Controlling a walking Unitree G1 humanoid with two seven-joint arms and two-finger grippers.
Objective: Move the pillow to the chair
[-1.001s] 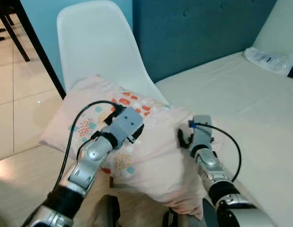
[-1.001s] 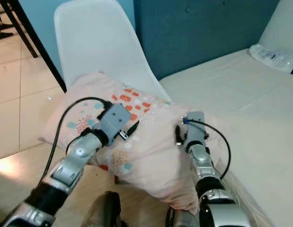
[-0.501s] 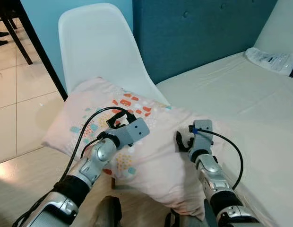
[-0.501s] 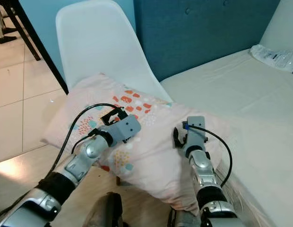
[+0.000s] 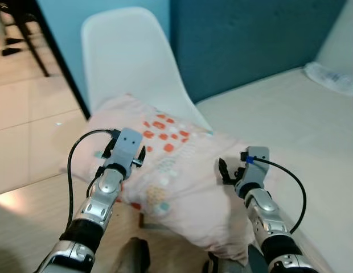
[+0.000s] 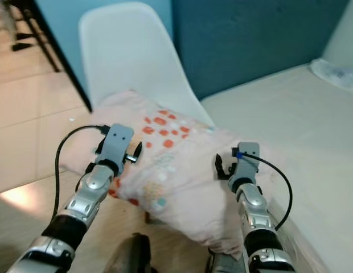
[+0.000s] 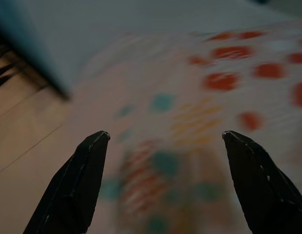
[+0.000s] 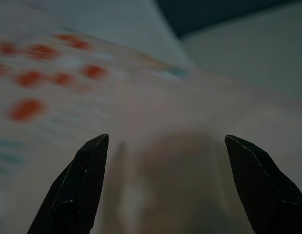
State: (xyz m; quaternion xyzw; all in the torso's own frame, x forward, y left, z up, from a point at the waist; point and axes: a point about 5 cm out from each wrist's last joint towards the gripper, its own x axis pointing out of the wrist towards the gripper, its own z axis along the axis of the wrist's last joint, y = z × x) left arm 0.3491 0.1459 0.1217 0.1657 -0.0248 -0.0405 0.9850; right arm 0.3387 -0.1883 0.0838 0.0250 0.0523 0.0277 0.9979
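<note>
My left gripper (image 7: 163, 139) hovers just over the near left end of the pillow (image 5: 176, 170), fingers spread wide with nothing between them, and my right gripper (image 8: 165, 141) hangs the same way over the pillow's right end, fingers parted and empty. The pillow, pale pink with orange and teal spots, lies under and between my two grippers: its left part rests on the seat of the white chair (image 5: 131, 62), its right part seems to lean against the edge of the bed (image 5: 302, 125), and its near corner sags off below my right wrist. I judge its long axis to run across me, from beyond my left gripper toward my right and slightly nearer, the spotted face turned up. What worries me is that sagging corner: with nothing gripped, the overhanging weight could drag the pillow off the seat to the floor, and a one-sided nudge from my right could tip it rather than slide it further on. Beyond my left gripper the chair back stands upright, and past my right the mattress stretches to a clear plastic packet (image 5: 336, 77) far off
</note>
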